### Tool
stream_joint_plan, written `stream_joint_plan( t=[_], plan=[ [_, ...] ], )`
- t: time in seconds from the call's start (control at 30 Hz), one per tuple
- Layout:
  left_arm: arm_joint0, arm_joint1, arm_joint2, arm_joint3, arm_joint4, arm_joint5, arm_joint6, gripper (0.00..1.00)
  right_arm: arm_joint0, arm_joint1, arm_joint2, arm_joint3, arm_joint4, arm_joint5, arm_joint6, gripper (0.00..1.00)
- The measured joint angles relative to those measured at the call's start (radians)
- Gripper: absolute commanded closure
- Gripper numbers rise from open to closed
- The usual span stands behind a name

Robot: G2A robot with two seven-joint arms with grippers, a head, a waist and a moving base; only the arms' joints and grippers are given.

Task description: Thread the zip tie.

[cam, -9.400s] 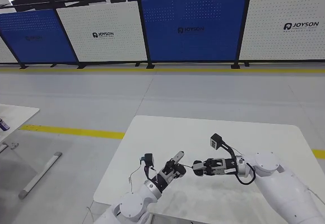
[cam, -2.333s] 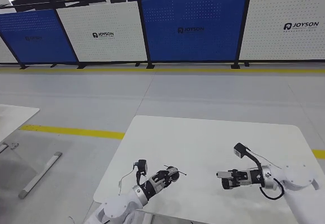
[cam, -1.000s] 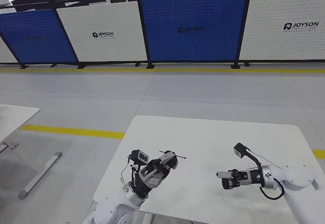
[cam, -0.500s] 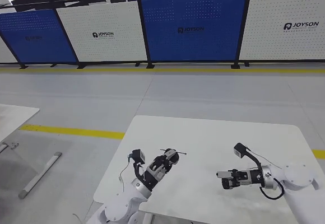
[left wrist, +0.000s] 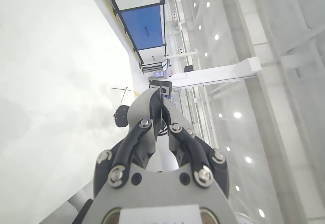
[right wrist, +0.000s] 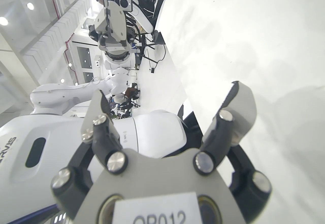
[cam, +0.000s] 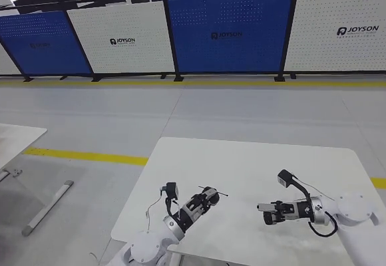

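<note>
Your left jaws were pinched shut on the zip tie, above the near left part of the counter. The tie was a thin black strip, clamped edge-on between them. A short tail stuck out past the tips toward the counter's middle. Whether that tail passed through the tie's head, you could not tell from these views.

Your right jaws stood wide open with nothing in them, above the counter's near right part, tips facing its left side. The two sets of jaws were well apart across the counter. The counter top was white and glossy.
</note>
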Motion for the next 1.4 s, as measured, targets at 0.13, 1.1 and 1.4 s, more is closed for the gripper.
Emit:
stream_joint_plan(
  t=[0.13, 1.1, 1.4],
  plan=[
    [-0.003, -0.001, 0.001, 0.005, 0.006, 0.004, 0.008, 1.0, 0.0, 0.0, 0.0, 0.0, 0.0, 0.0, 0.0, 0.0],
    [-0.064, -0.02, 0.025, 0.095, 0.0, -0.054, 0.105, 1.0, 0.0, 0.0, 0.0, 0.0, 0.0, 0.0, 0.0, 0.0],
    [0.001, -0.001, -0.095, -0.006, -0.288, -0.039, -0.173, 1.0, 0.0, 0.0, 0.0, 0.0, 0.0, 0.0, 0.0, 0.0]
  ],
)
